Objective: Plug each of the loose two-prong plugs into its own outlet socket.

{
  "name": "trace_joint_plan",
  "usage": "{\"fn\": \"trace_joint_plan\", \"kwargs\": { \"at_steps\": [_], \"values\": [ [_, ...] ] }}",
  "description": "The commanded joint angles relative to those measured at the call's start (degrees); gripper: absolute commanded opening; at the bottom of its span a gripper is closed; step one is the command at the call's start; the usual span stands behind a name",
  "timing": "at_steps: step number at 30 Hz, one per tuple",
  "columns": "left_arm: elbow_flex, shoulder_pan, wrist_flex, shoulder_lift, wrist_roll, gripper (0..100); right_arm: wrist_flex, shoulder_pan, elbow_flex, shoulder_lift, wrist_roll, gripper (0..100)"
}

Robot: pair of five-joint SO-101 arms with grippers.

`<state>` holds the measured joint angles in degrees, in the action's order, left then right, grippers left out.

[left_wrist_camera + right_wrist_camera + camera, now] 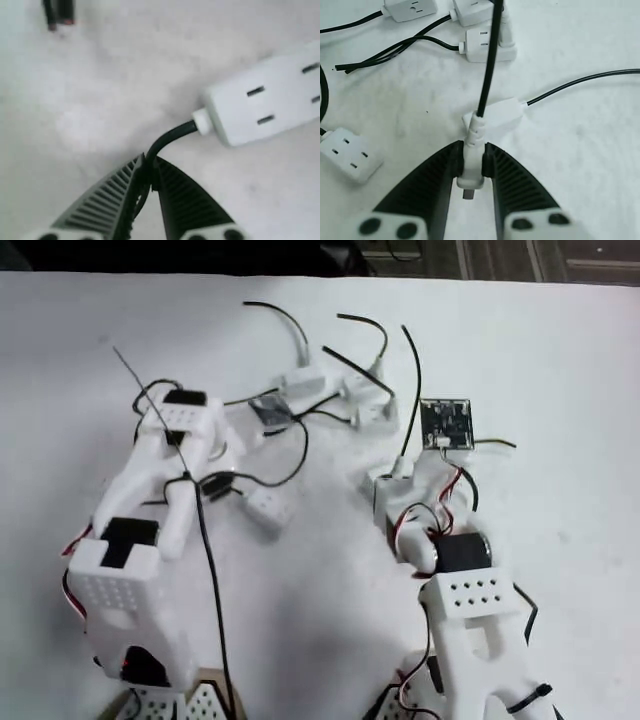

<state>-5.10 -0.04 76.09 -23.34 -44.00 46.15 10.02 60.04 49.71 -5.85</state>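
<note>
While the right jaws are clamping shut on the white two-prong plug [471, 167], the left jaws are pinching closed on the thick black lead [167, 140] of a white rectangular outlet block [265, 107]. The plug's body is sitting squarely between the two ribbed black fingers [515, 185] (its metal end is poking out toward the wrist). Its thin black cord [487, 65] is running straight up from the jaws into the air above the white bench [580, 140].

Just past the plug's far end, a small white box-shaped adapter [495, 116] is lying on the bench with a thin black wire trailing off to one side. Whether the plug is touching it I cannot tell.

The outlet block is lying flat just beyond the tips of the left jaws, slotted face up, and is apart from them. Only the lead is sitting in the grip, bending up from the jaws into the block's white collar.

From above, that same block [268, 505] is lying between the two arms. The held plug [400, 468] is well apart from it, near a dark square circuit board [445, 423]. More white outlet blocks [370, 405] and tangled black leads are lying farther back on the bench.
</note>
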Motion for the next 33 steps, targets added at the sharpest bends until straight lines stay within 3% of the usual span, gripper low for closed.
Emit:
{"fn": "trace_joint_plan", "kwargs": {
  "at_steps": [1,6,9,16,22,33],
  "values": [
    [3.60,-0.13,0.62,0.40,12.92,2,0.22,-0.57,-2.73,1.89,0.00,1.7],
    [6.86,-2.42,0.70,0.40,25.14,2,0.22,-0.57,-2.64,1.89,-0.09,1.7],
    [6.77,-3.30,1.85,0.40,28.75,2,0.22,-0.40,-2.64,1.89,-0.09,1.7],
    [6.86,-1.98,13.89,0.40,28.84,4,0.22,-0.22,-2.64,1.89,-0.09,1.7],
    [6.86,0.13,22.51,0.04,29.19,23,0.22,-0.22,-2.64,1.89,-0.09,1.7],
    [6.68,-1.89,25.49,4.79,28.75,23,0.22,0.04,-2.64,1.89,-0.18,1.7]
  ]
}}
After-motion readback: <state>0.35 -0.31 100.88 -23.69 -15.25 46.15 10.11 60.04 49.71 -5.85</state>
